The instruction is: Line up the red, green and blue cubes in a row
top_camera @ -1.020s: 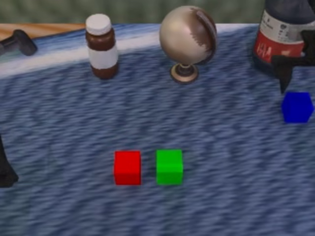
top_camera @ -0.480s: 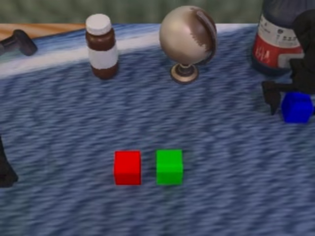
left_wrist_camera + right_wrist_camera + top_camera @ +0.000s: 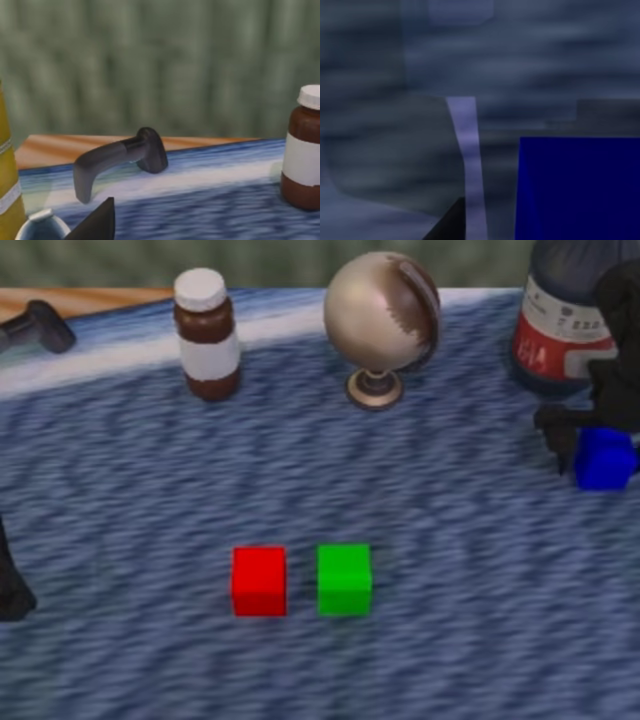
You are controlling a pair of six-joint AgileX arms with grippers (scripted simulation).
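From above, the red cube (image 3: 259,580) and green cube (image 3: 344,579) sit just apart in a row at mid-counter (image 3: 450,640). The blue cube (image 3: 604,459) lies well apart at the right edge, with the right hand (image 3: 588,440) over it; one dark finger stands just to its left, and whether the hand is wide or clamped cannot be told. A brown bottle (image 3: 207,333), a globe (image 3: 382,323) and a dark jar (image 3: 565,320) line the far side. The left hand (image 3: 12,585) is parked at the left edge.

The left wrist view shows a scanner (image 3: 120,160) and the bottle (image 3: 302,148).

The right wrist view shows the blue cube (image 3: 580,187) close up.
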